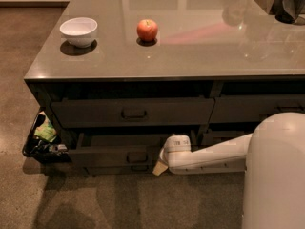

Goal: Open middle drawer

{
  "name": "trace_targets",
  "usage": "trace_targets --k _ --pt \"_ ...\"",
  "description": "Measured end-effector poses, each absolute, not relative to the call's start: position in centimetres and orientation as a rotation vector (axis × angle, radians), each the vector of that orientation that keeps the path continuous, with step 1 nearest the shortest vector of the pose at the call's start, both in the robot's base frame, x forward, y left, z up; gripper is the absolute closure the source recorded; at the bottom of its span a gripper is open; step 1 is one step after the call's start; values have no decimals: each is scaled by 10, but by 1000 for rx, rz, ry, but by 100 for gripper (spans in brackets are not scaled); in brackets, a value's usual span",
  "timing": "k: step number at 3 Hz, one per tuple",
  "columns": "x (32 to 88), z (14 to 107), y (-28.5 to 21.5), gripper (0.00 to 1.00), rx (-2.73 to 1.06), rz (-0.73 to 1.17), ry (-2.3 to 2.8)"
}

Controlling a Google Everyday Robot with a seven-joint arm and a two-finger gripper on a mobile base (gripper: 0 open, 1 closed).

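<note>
The middle drawer (107,156) is a dark grey-brown front of medium height. It stands pulled out a little from the cabinet, with its small loop handle (137,155) at the centre. The taller top drawer (95,113) above it is closed, and a thin bottom drawer front (114,169) shows just under it. My gripper (160,167) is at the end of the white arm (209,154), low down just right of the middle drawer's handle. It sits against the drawer's right end. It is mostly hidden by the wrist.
A white bowl (78,31) and a red apple (147,30) sit on the grey countertop (200,51). A black bin (40,141) with colourful items stands on the floor at the cabinet's left. My white body (276,175) fills the lower right. Dark appliances (286,4) are at the far right.
</note>
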State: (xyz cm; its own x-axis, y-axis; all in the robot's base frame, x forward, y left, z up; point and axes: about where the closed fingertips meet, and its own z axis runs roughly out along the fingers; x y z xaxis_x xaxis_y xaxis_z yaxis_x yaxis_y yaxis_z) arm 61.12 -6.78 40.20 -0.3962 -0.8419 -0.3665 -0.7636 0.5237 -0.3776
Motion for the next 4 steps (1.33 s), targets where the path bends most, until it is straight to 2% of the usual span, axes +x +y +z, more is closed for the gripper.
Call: trace_targets --k 4 --pt "598 445 -62 0 -1365 -310 2244"
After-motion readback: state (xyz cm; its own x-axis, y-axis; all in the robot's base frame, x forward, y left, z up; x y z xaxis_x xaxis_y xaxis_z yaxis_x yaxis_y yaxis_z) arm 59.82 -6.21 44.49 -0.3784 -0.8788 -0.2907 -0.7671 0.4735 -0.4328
